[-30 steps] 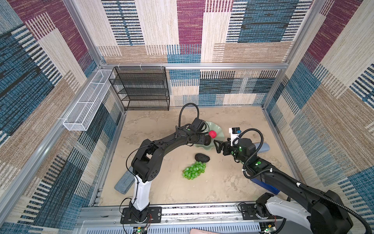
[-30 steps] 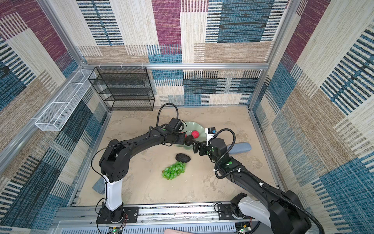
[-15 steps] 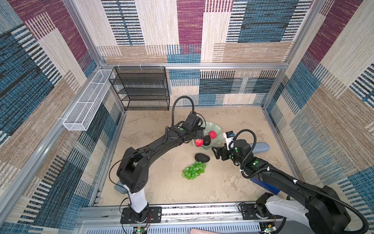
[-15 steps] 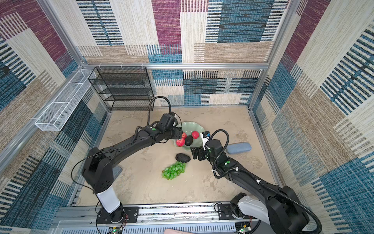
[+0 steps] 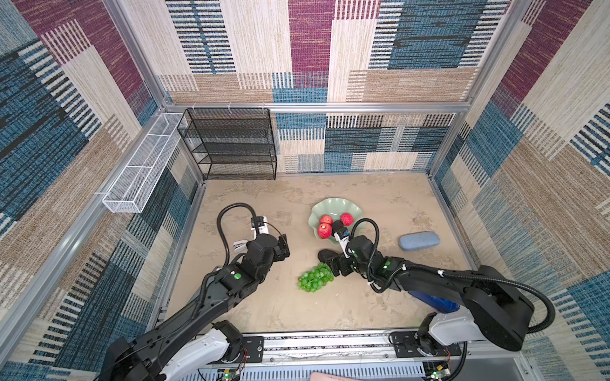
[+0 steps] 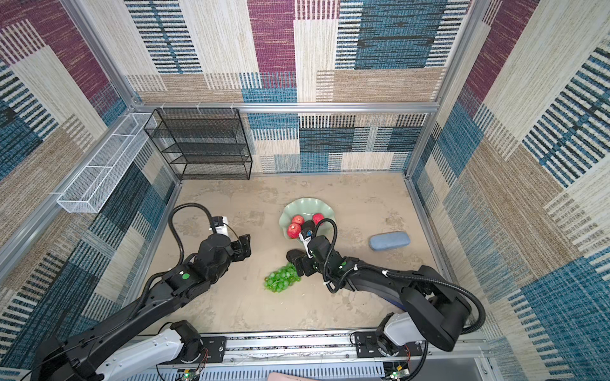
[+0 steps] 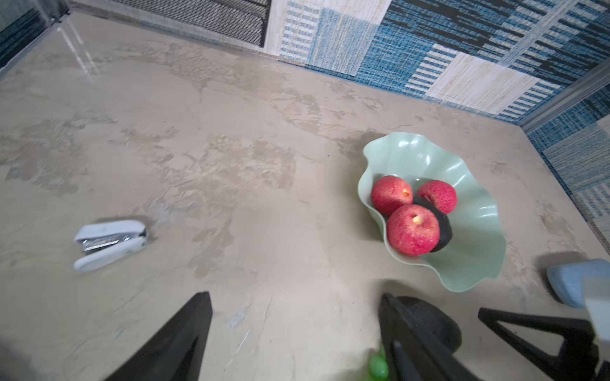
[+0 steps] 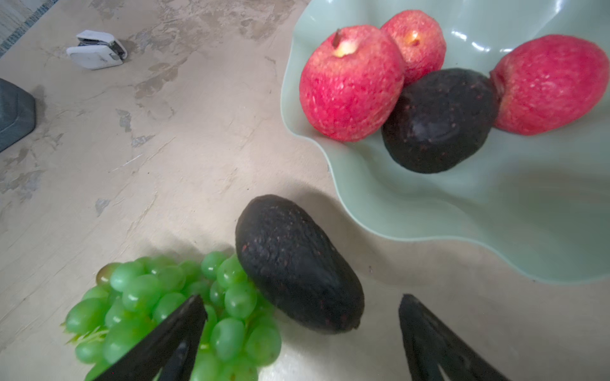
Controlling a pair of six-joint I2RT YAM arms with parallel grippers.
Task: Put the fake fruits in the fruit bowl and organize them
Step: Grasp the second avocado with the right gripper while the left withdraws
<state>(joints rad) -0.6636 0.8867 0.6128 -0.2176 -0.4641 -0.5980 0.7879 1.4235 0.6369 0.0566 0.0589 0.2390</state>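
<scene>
Left gripper (image 5: 284, 246): hangs open and empty over bare table, well left of the fruit bowl (image 5: 334, 207), no longer above it as a second ago. Right gripper (image 5: 336, 265): sits lower than before, jaws spread, gripping nothing, just over the grapes (image 5: 314, 278) and the table avocado (image 5: 325, 255) touching them. Shows now in the bowl: three red apples (image 5: 325, 231) against a second avocado (image 5: 337, 226), up from one apple in view.
</scene>
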